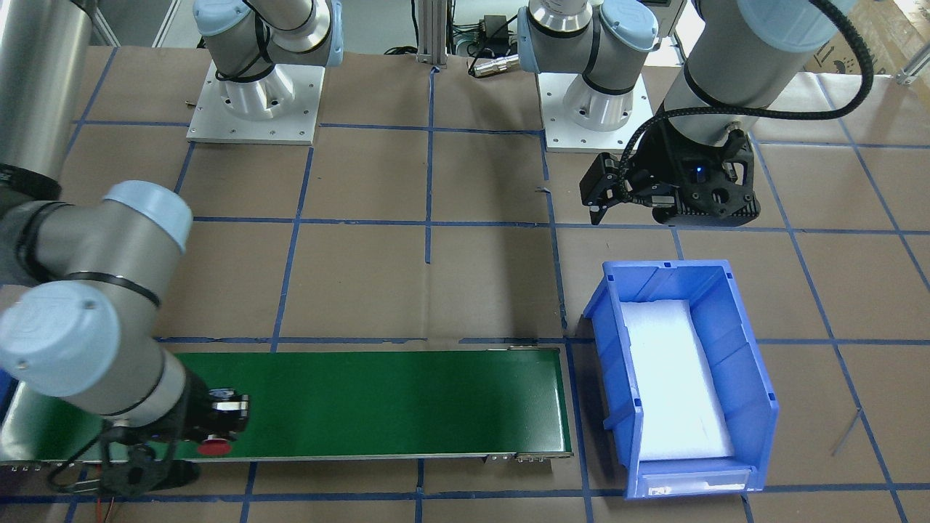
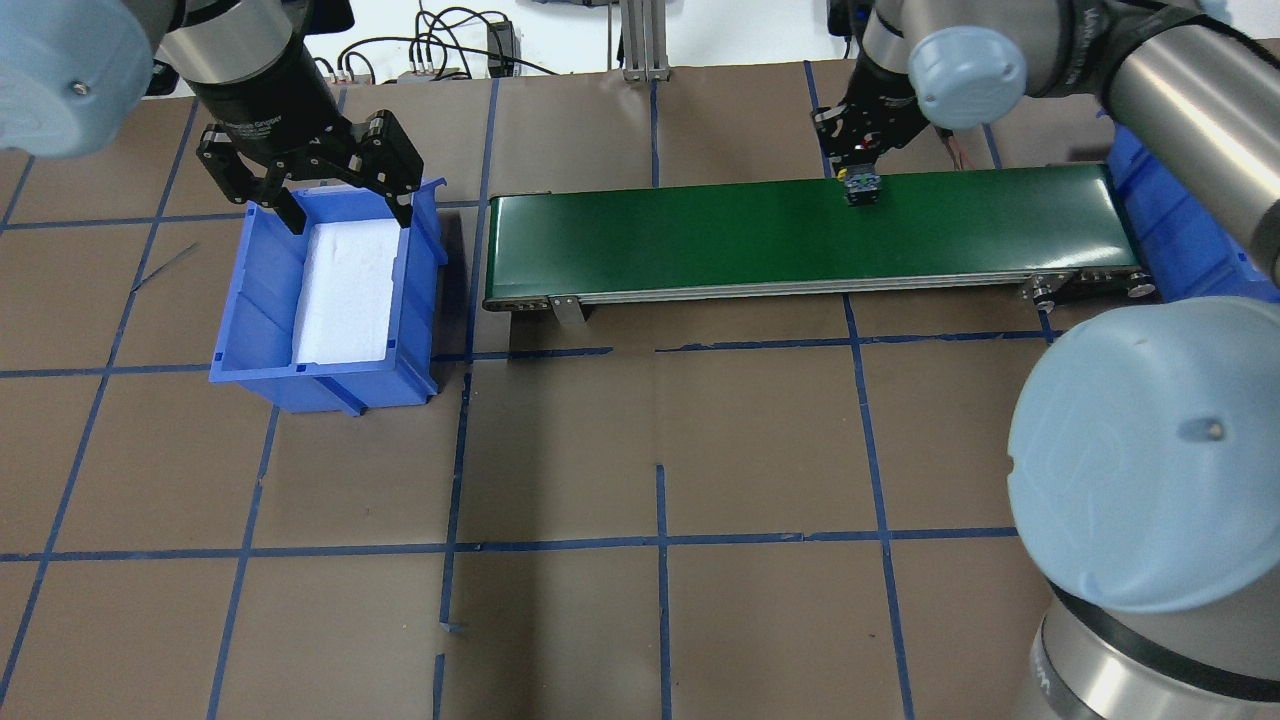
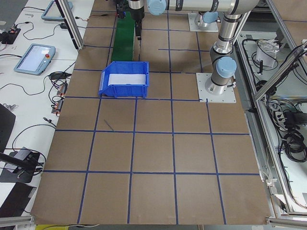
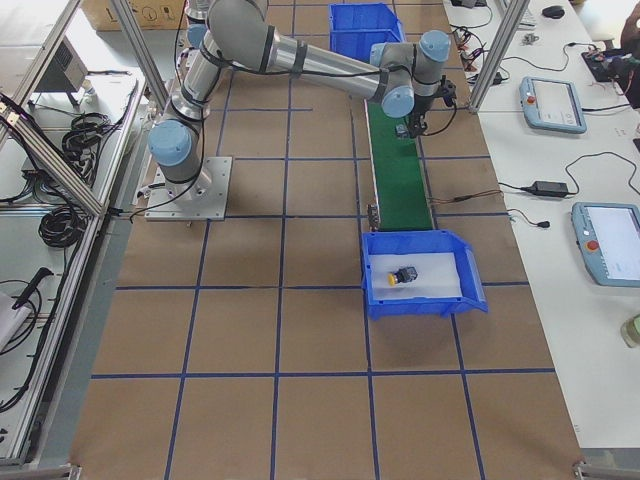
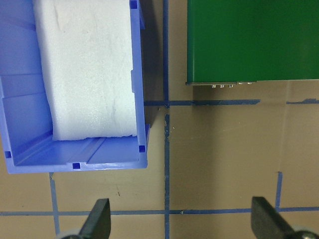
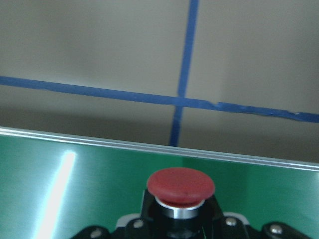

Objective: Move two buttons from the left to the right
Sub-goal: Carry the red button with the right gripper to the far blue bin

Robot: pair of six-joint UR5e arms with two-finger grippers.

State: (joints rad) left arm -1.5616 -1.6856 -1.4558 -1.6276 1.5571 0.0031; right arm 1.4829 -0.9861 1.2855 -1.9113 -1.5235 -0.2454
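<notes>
My right gripper (image 2: 862, 178) is shut on the red button (image 6: 180, 185), whose cap also shows in the front view (image 1: 216, 444). It holds the button low over the green conveyor belt (image 2: 700, 240), near the belt's far edge. The yellow button (image 4: 403, 275) lies on white foam in the blue bin (image 4: 420, 305) at the belt's right end. My left gripper (image 2: 345, 215) is open and empty. It hangs above the back rim of the left blue bin (image 2: 228, 330), which holds only a white foam pad (image 5: 84, 74).
The right blue bin (image 2: 1190, 250) is partly hidden behind my right arm in the overhead view. The brown table (image 2: 650, 450) carries a grid of blue tape lines. The arm bases (image 1: 254, 102) stand at the robot's side of the table.
</notes>
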